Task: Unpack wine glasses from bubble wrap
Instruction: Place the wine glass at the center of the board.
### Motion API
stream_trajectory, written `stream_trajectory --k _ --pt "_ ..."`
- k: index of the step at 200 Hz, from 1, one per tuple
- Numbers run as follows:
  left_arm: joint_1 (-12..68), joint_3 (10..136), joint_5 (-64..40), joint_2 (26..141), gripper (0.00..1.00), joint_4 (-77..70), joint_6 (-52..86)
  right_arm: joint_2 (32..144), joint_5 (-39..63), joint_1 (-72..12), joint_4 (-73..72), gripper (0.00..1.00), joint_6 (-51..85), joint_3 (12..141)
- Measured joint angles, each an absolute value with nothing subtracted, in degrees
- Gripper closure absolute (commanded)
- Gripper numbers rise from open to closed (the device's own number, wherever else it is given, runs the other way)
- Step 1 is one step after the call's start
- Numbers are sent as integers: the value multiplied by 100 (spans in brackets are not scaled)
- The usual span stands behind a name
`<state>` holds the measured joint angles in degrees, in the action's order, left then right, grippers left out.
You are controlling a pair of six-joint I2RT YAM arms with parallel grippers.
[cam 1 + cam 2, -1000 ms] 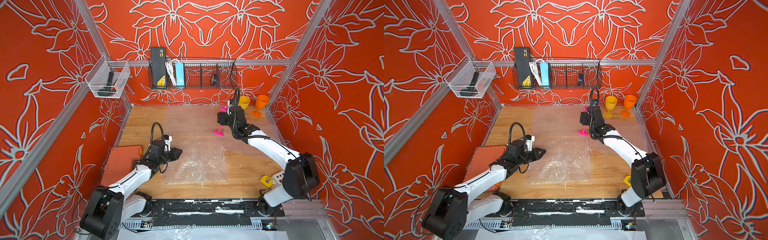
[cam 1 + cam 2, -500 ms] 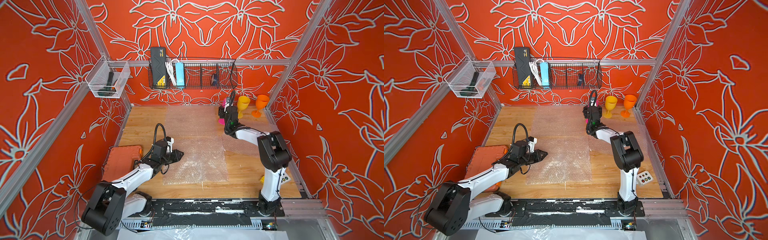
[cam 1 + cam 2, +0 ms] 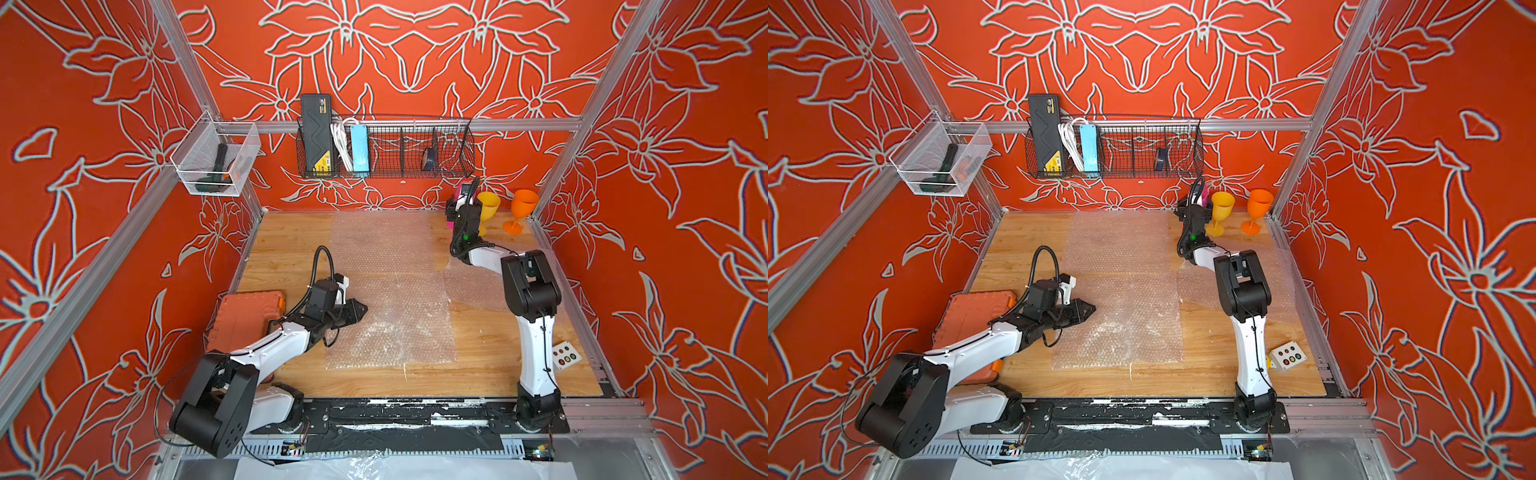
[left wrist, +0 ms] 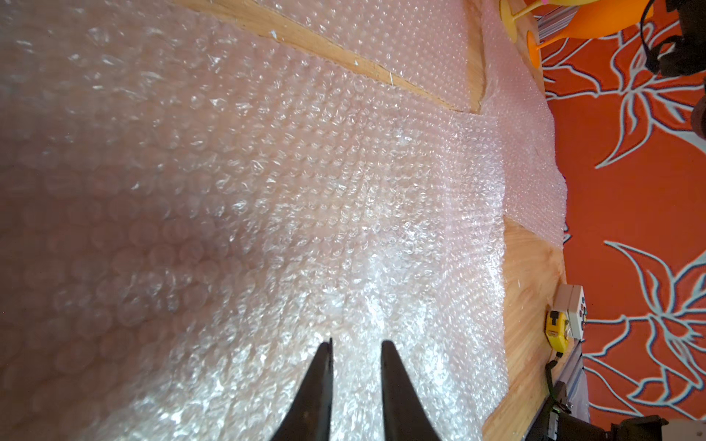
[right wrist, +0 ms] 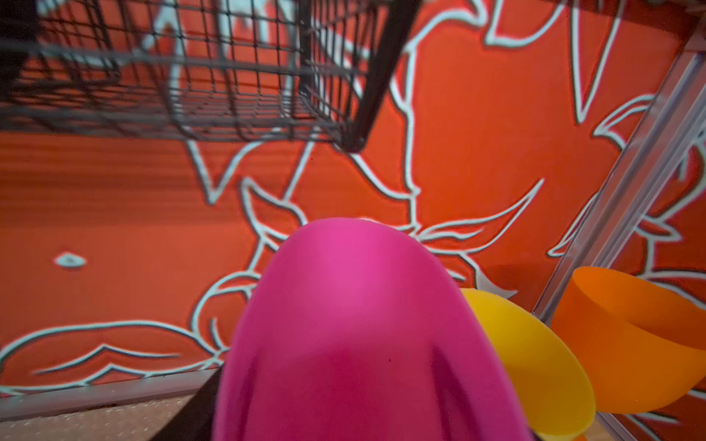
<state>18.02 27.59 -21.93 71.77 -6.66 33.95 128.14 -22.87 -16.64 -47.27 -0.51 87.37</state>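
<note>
The pink goblet (image 5: 355, 324) is at the far right corner of the table (image 3: 291, 249), upright in the right gripper (image 3: 460, 210), whose jaws are closed on it. Just beside it stands the yellow goblet (image 3: 487, 204), with the orange goblet (image 3: 524, 201) a little further along the back wall. All three are bare. The three sheets of bubble wrap lie flat and empty: the near sheet (image 3: 399, 324), the far sheet (image 3: 382, 241) and the right sheet (image 3: 473, 282).

The main risk is the release. The pink bowl sits so close to the yellow one that a small sideways drift as the jaws part could knock the yellow goblet over, and it might then fall against the orange one. If the pink foot is not flat on the wood when the jaws let go, the light goblet would probably topple. The wire basket (image 5: 191, 76) hangs close overhead, so a steep lift away could catch it.

The right wrist view shows how tightly pink and yellow crowd together, where both top views give only slivers of pink behind the arm. No view settles whether the bowls touch, or whether the foot is on the table. The left wrist view alone shows the left gripper (image 4: 357, 341) low over the near sheet, its jaws a narrow gap apart with nothing between them
</note>
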Motion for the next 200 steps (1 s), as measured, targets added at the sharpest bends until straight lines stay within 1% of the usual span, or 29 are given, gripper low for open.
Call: stream_trajectory --k 46,125,200 --pt "1802 2928 -2154 7321 78 -600 3347 13345 -2056 -1564 -4711 30 134 9218" --pt "1802 2930 -2147 7443 77 -550 3319 13688 -1496 -1459 -4477 30 414 9714" --pt "1802 2926 -2051 7406 77 -491 3297 13983 -1275 -1450 -4027 29 523 10184"
